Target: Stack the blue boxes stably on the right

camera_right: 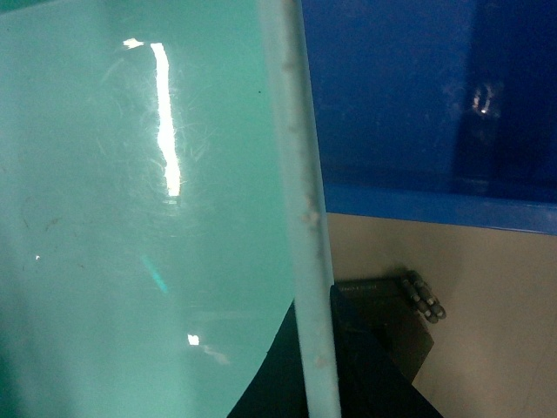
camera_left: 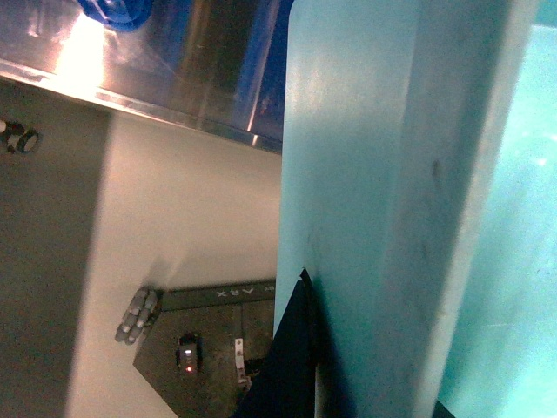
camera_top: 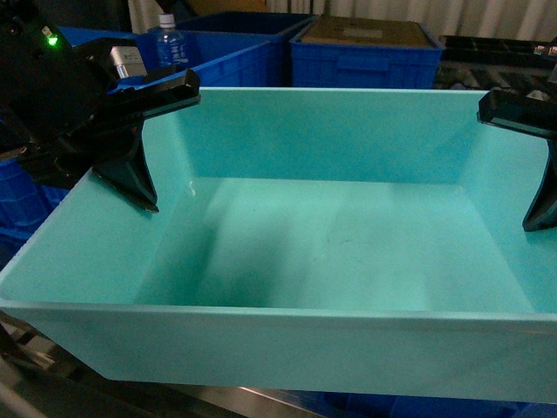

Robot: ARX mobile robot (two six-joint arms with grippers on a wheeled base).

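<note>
Turquoise tub fills the near-center of the head view, open top up, held between my two arms. Its near wall sits closest to me; below it, a strip of metal surface shows at the bottom edge.

My left pincer is clamped on the tub's left wall: one finger hangs down inside, the other presses on the outside. Left wrist view shows a dark finger pressed against the wall's outer face, pale floor below.

My right pincer is clamped on the right wall the same way. Right wrist view shows the thin rim running between my fingers, tub interior on the left.

Far side: dark blue crates behind the tub, a plastic water bottle at far left, a brown cardboard box inside the right crate.
</note>
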